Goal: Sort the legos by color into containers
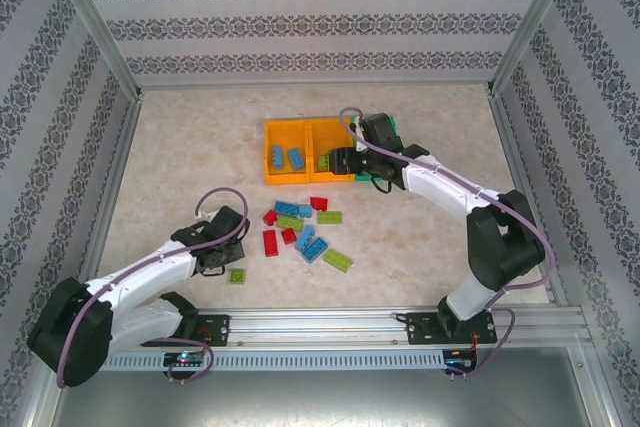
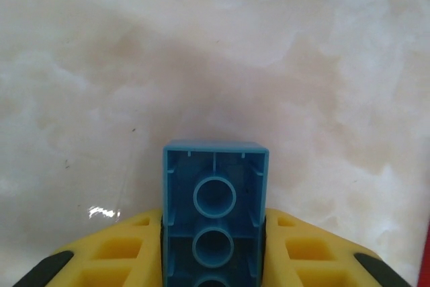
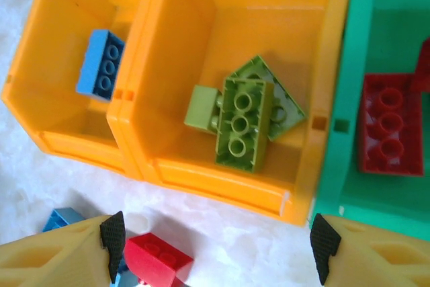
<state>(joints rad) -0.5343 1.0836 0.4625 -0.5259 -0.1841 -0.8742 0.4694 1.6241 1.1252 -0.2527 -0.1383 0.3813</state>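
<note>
The blue brick (image 2: 215,210) is pinched in the left gripper (image 1: 215,252). Its long side runs 12 to 6 in the wrist view, and the bottom end is cut off. The left orange bin (image 1: 288,134), which has blue ones in it, sits at 1 o'clock from that hand. The right gripper (image 3: 216,245) is spread wide and holds nothing.

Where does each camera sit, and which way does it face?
Top external: above and behind, facing down; left arm and right arm over the marbled table.
Left wrist: facing down at the table; left gripper clamps a blue studded plastic brick.
Right wrist: facing down over joined plastic bins; right gripper open.
Shared: top and right wrist see lime green bricks in the middle orange bin.
</note>
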